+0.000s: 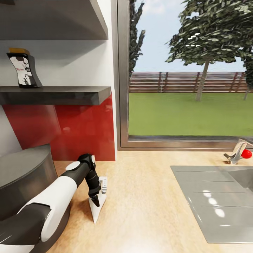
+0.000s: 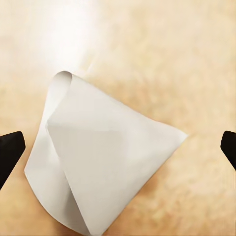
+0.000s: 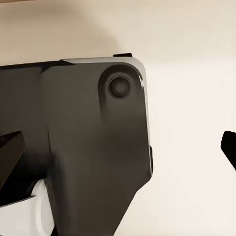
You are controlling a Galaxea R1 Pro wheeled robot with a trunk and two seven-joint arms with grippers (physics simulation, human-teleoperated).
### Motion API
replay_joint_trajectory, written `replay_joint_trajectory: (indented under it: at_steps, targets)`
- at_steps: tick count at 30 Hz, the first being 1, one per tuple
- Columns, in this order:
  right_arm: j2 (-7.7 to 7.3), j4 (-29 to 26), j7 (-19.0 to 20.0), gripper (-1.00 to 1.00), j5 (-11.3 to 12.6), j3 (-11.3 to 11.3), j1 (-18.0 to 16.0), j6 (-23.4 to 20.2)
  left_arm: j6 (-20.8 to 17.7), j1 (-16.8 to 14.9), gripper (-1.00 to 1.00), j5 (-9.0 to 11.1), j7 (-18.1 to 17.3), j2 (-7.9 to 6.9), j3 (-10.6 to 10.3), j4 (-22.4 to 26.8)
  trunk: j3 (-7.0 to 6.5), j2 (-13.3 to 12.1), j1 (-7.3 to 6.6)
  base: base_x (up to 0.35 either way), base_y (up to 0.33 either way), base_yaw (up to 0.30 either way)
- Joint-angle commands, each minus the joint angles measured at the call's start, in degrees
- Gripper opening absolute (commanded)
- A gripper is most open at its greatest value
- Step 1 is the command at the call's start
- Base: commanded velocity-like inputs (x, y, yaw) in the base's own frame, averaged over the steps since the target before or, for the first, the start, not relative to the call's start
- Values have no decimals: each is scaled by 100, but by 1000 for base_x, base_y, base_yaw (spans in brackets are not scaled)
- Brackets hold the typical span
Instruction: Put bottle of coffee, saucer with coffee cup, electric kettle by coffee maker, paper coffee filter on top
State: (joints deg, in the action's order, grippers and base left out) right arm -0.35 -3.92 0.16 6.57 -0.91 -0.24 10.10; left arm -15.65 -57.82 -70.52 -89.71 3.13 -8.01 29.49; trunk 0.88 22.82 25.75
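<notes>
While the head view is looking down over the tabletop [image 1: 147, 196], the left arm is reaching forward and its left claw [image 1: 97, 196] is pointing downward over the paper coffee filter [image 1: 96, 209], which is lying on the wood-toned surface; whether the fingers are touching the filter cannot be told from this view. Up on the kitchen shelf [image 1: 56, 94], the bottle of coffee [image 1: 24, 68] is standing upright near the wall. A steel sink drainboard [image 1: 211, 200] is occupying the tabletop on the right, with a red-handled tap [image 1: 240, 154] behind it below the window [image 1: 189, 73]. A dark rounded body is showing at the lower left. Through the left wrist view, the white folded filter [image 2: 103, 167] is lying flat on the tabletop between the two dark fingertips [image 2: 10, 150], which are spread wide apart and clear of it, so the left claw is released. Through the right wrist view, the right claw's fingertips [image 3: 10, 152] are likewise standing wide apart, released, in front of a dark robot housing [image 3: 88, 147].
</notes>
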Motion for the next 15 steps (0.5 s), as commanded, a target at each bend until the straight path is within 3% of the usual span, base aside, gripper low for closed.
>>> replay_joint_trajectory:
  at_steps: [1,15]
  targets:
    - [0,3,2,100,55,-14,-2,19,-64,-2,100,-22,-29,5,-7,5,9,10,3,0,0,0]
    - [-8,5,2,100,55,-14,-2,19,-65,194,100,50,-29,39,-7,13,9,10,3,0,0,0]
